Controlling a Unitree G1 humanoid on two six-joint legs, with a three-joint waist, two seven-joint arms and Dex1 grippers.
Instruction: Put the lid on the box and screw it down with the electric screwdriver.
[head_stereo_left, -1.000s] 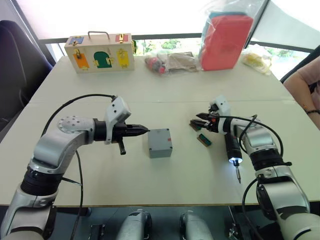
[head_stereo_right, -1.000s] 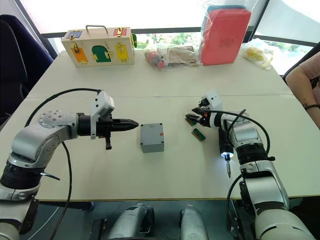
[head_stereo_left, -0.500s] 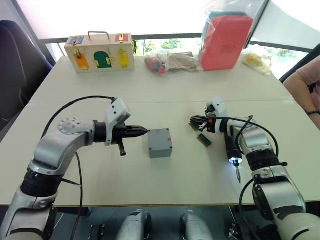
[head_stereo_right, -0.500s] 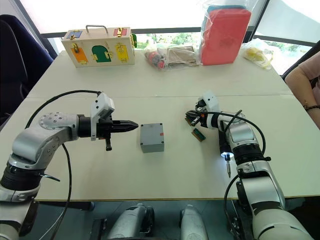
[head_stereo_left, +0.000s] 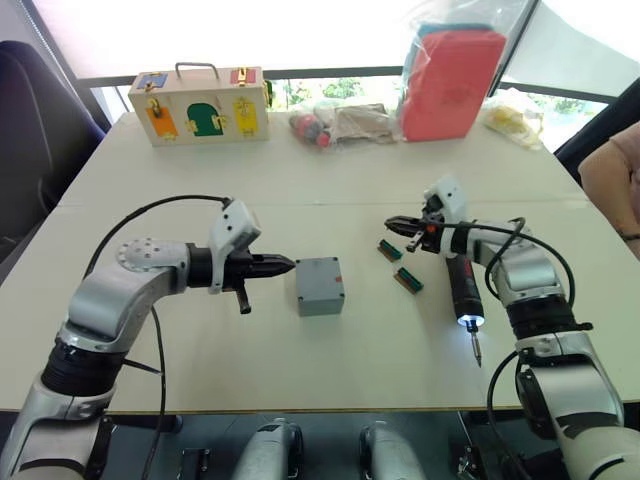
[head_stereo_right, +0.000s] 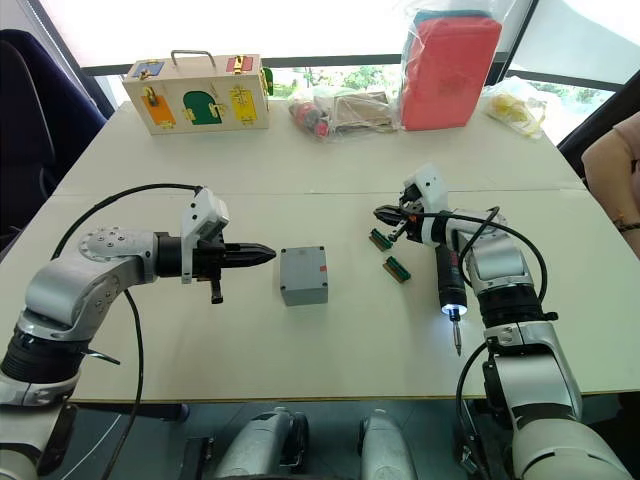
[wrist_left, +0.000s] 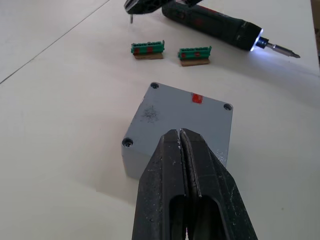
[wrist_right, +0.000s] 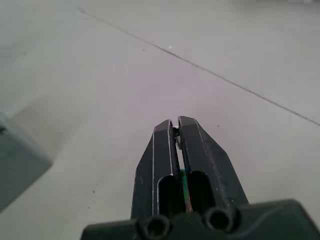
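Note:
The grey box (head_stereo_left: 321, 298) stands mid-table with the lid (wrist_left: 182, 112) lying flat on top, its red mark toward the right side. My left gripper (head_stereo_left: 290, 264) is shut and empty, its tips level with the box's left side and a short gap away. My right gripper (head_stereo_left: 392, 224) hovers above two green-and-brown strips (head_stereo_left: 389, 249), shut on a small screw (wrist_left: 131, 19) that hangs from its tips. Under my right forearm the electric screwdriver (head_stereo_left: 462, 292) lies on the table, its tip light on and its bit pointing at the near edge.
At the far edge stand a wooden box with coloured latches (head_stereo_left: 198, 104), clear bags of small items (head_stereo_left: 330, 122), a red case in plastic (head_stereo_left: 452, 82) and a yellow bag (head_stereo_left: 515, 115). A person's arm (head_stereo_left: 612, 168) shows at the right edge.
My right gripper has lifted off the far green-and-brown strip and moved slightly right. The person's arm has drawn back toward the right edge. My left arm and the box have not moved.

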